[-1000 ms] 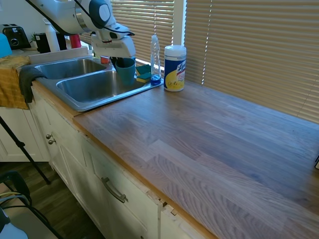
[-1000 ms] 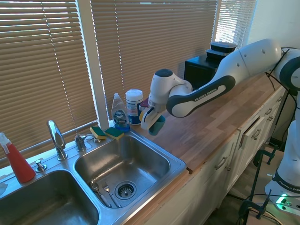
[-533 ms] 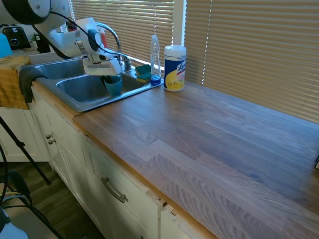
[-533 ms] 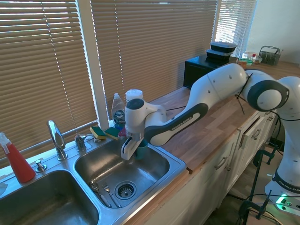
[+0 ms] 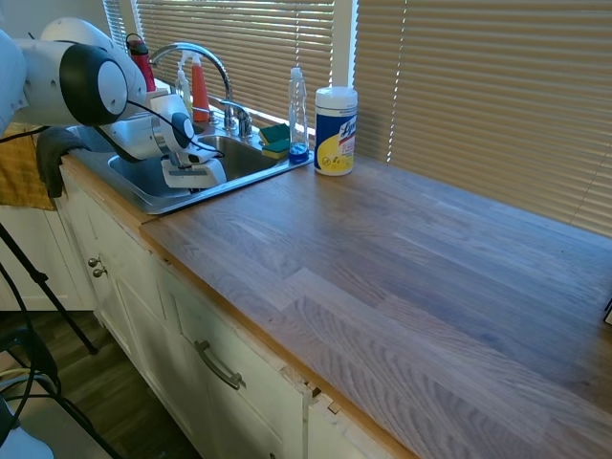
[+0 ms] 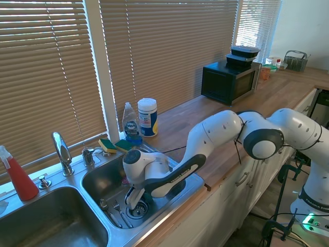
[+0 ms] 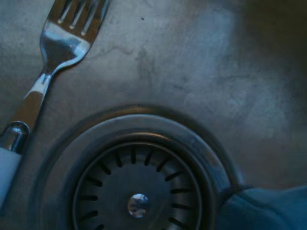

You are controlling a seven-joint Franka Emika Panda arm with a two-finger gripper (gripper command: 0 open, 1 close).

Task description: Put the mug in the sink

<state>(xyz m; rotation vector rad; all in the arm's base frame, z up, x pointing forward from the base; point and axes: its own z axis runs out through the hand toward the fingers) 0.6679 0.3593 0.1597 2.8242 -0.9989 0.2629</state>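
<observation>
The stainless sink (image 5: 143,196) (image 6: 195,180) has two basins, and my gripper (image 6: 132,199) is down inside the right one, just above the drain strainer (image 6: 138,208) (image 7: 136,191). From the first exterior view the arm and the gripper's white hand (image 5: 194,177) show above the sink rim. The arm hides the mug in both exterior views. In the wrist view a teal mug edge (image 7: 261,208) shows at the frame's border beside the drain, close to the basin floor.
A fork (image 7: 62,38) and other cutlery (image 6: 110,211) lie on the basin floor by the drain. The faucet (image 5: 196,53) (image 6: 60,149), sponges (image 6: 115,145), soap bottle (image 5: 298,115) and wipes canister (image 5: 336,131) stand behind the sink. A yellow towel (image 5: 24,158) hangs at the far basin.
The arm has carried the mug over the right basin and lowered it to the drain. The mug has dropped out of sight in the exterior views.
</observation>
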